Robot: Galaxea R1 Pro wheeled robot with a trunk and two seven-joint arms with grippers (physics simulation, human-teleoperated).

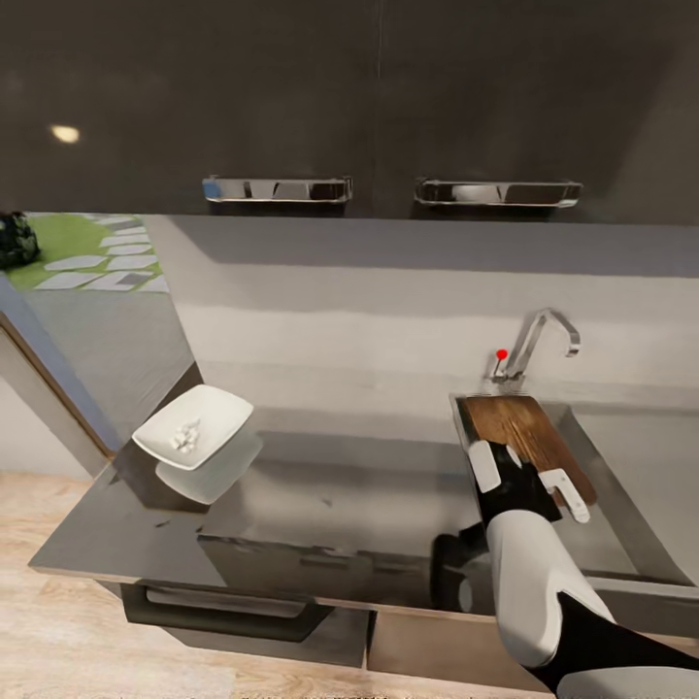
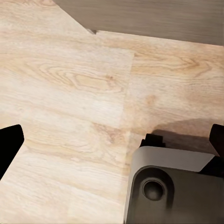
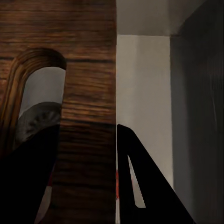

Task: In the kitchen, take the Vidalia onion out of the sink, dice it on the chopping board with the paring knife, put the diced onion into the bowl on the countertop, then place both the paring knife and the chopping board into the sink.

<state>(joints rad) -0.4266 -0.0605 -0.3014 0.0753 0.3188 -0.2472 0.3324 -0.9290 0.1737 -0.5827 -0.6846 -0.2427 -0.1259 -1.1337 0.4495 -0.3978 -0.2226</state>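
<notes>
One chopping board (image 1: 529, 432) lies in the sink (image 1: 621, 505) at the right of the head view, its long axis running from the tap end toward the front edge of the countertop (image 1: 320, 485), slanting slightly right. One tap (image 1: 539, 340) with one red-knobbed lever (image 1: 501, 355) stands just behind the board's far end. The right gripper (image 1: 529, 481) sits over the near end of the board with its two black fingers closed about the strip between the handle hole and the board's edge; in the right wrist view only that strip lies between the two dark fingers (image 3: 149, 186), and the board's slot-shaped handle hole (image 3: 39, 93) shows the drain (image 3: 39, 123) beneath. Slivers of red show beside the board's edge there; what they belong to cannot be told. One white bowl (image 1: 194, 427) stands at the left of the countertop, holding a small heap of pale diced pieces (image 1: 184, 437). Two cabinet handles (image 1: 277, 189) show at the upper centre. The left wrist view shows wooden floor (image 2: 70, 93); the left gripper is spread.
</notes>
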